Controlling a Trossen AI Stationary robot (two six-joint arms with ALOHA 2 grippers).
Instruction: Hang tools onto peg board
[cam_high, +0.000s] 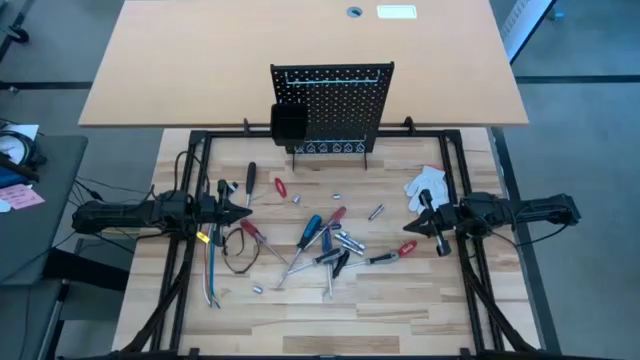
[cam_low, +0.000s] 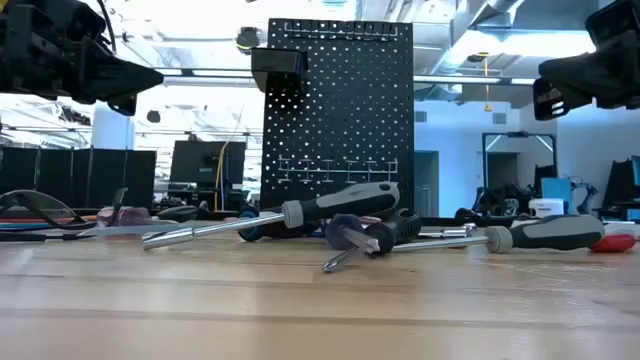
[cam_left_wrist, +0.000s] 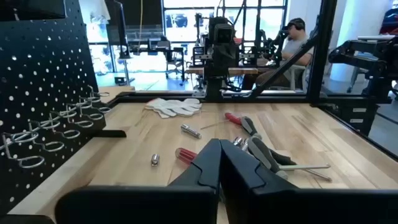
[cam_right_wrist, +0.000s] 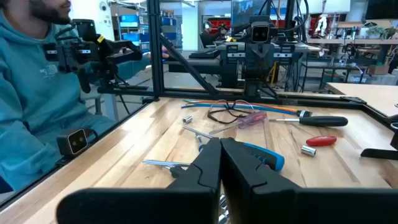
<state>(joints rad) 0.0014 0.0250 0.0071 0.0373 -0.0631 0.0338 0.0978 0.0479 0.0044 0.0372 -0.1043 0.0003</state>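
Both my pincers are clenched empty: left pincer (cam_high: 243, 213) mid-left, right pincer (cam_high: 412, 226) mid-right. Between them the tools (cam_high: 325, 243) lie tangled at centre frame; one could drag its neighbours. Peg board (cam_high: 340, 110) stands upper centre, and could tip.

Robotics lab, open-plan and glass-walled

Black frame rigs (cam_right_wrist: 155, 50) are standing around a wooden workbench (cam_high: 400, 300), more robot arms (cam_left_wrist: 367, 56) and monitors (cam_low: 200, 160) are filling the room beyond, and a person in a teal hoodie (cam_right_wrist: 37, 118) is sitting alongside.
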